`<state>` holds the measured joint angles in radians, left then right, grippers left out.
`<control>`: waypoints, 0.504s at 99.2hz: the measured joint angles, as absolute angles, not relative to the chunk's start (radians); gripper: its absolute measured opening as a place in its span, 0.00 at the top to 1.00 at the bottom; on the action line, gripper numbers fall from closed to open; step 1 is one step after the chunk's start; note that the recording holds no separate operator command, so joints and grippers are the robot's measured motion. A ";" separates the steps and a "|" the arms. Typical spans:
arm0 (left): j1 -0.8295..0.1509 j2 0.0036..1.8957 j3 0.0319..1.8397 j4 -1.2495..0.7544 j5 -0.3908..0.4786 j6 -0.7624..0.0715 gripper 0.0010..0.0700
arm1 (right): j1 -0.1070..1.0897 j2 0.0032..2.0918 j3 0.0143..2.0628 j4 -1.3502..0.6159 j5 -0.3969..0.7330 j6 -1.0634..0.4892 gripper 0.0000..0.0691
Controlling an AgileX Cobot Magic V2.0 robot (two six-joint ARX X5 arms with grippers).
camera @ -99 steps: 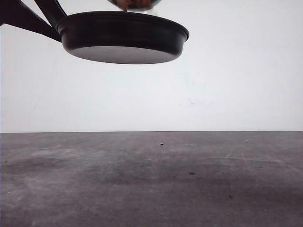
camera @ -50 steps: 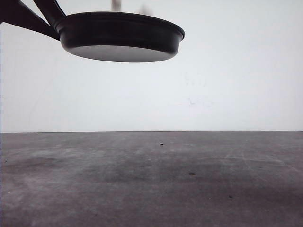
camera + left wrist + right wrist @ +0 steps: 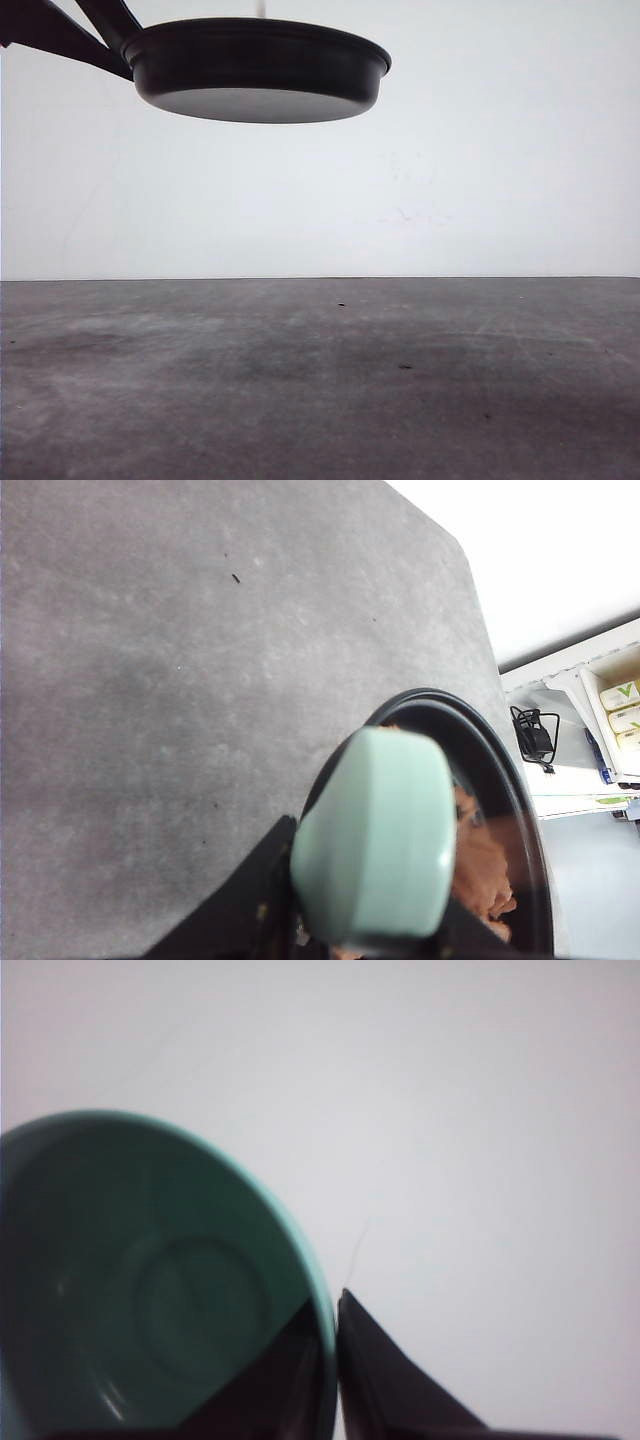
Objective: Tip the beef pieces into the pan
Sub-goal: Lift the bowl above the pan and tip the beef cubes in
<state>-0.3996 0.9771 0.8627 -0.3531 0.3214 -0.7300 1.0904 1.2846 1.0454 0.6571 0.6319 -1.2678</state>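
Pan point(image 3: 260, 65) hangs high over the table point(image 3: 320, 380), left gripper point(image 3: 330, 920) clamped on its mint handle point(image 3: 375, 845), beef pieces point(image 3: 480, 865) inside; I see right jaws pinching the empty teal bowl's point(image 3: 150, 1300) rim

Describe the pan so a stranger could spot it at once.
Look above the grey table, high at the upper left of the front view: the pan hangs in the air there. It is shallow, round and black, with a pale mint-green handle and reddish-brown beef pieces inside, unlike the deeper teal bowl.
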 joint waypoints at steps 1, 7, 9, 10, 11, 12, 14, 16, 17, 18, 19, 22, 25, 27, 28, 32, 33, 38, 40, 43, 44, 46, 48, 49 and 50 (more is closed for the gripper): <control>-0.400 0.977 0.863 -0.352 0.321 -0.730 0.93 | 1.089 1.284 1.045 0.652 0.632 -1.267 0.98; -0.400 0.977 0.863 -0.348 0.321 -0.733 0.93 | 1.079 1.284 1.046 0.610 0.631 -1.260 0.98; -0.400 0.977 0.863 -0.347 0.321 -0.734 0.93 | 1.077 1.286 1.045 0.600 0.629 -1.254 0.98; -0.400 0.977 0.863 -0.347 0.321 -0.734 0.93 | 1.077 1.286 1.045 0.597 0.630 -1.251 0.98; -0.400 0.977 0.863 -0.347 0.321 -0.734 0.93 | 1.076 1.287 1.045 0.593 0.631 -1.246 0.98; -0.400 0.977 0.863 -0.347 0.321 -0.734 0.93 | 1.075 1.288 1.045 0.590 0.631 -1.241 0.98; -0.400 0.977 0.863 -0.348 0.321 -0.734 0.93 | 1.073 1.289 1.045 0.585 0.630 -1.229 0.98; -0.400 0.977 0.863 -0.348 0.321 -0.734 0.93 | 1.073 1.290 1.045 0.581 0.631 -1.214 0.98; -0.400 0.977 0.863 -0.348 0.321 -0.734 0.93 | 1.072 1.290 1.045 0.578 0.631 -1.204 0.98; -0.400 0.977 0.863 -0.348 0.321 -0.734 0.93 | 1.072 1.290 1.045 0.574 0.631 -1.195 0.98; -0.400 0.977 0.863 -0.348 0.321 -0.734 0.93 | 1.072 1.290 1.045 0.570 0.631 -1.185 0.98; -0.400 0.977 0.863 -0.348 0.321 -0.734 0.93 | 1.070 1.289 1.045 0.554 0.636 -1.148 0.98; -0.400 0.977 0.863 -0.348 0.321 -0.734 0.93 | 1.069 1.288 1.045 0.530 0.646 -1.105 0.98; -0.400 0.977 0.863 -0.348 0.321 -0.734 0.93 | 1.068 1.286 1.045 0.506 0.654 -1.070 0.98; -0.400 0.977 0.863 -0.348 0.321 -0.734 0.93 | 1.067 1.285 1.045 0.492 0.658 -1.053 0.98; -0.400 0.977 0.863 -0.348 0.320 -0.733 0.93 | 1.064 1.280 1.045 0.426 0.670 -0.970 0.98; -0.400 0.977 0.863 -0.348 0.319 -0.733 0.93 | 1.062 1.278 1.045 0.407 0.671 -0.947 0.98; -0.400 0.977 0.863 -0.348 0.314 -0.733 0.93 | 1.047 1.266 1.045 0.308 0.664 -0.818 0.98; -0.399 0.977 0.863 -0.348 0.310 -0.733 0.93 | 1.040 1.259 1.045 0.270 0.654 -0.761 0.98; -0.397 0.977 0.863 -0.348 0.305 -0.731 0.93 | 1.027 1.245 1.044 0.215 0.632 -0.670 0.98; -0.397 0.977 0.863 -0.348 0.304 -0.730 0.93 | 1.020 1.240 1.044 0.197 0.622 -0.638 0.98; -0.397 0.977 0.863 -0.348 0.300 -0.727 0.93 | 1.007 1.228 1.044 0.167 0.602 -0.574 0.98; -0.396 0.977 0.863 -0.348 0.295 -0.725 0.93 | 0.990 1.213 1.044 0.138 0.581 -0.508 0.98; -0.395 0.977 0.863 -0.348 0.293 -0.725 0.93 | 0.981 1.205 1.044 0.125 0.571 -0.475 0.98; -0.395 0.977 0.863 -0.348 0.292 -0.724 0.93 | 0.971 1.197 1.044 0.114 0.562 -0.441 0.98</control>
<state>-0.3946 0.9771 0.8627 -0.3477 0.2916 -0.7242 0.9710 1.1973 1.0443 0.1139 0.5617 -0.4412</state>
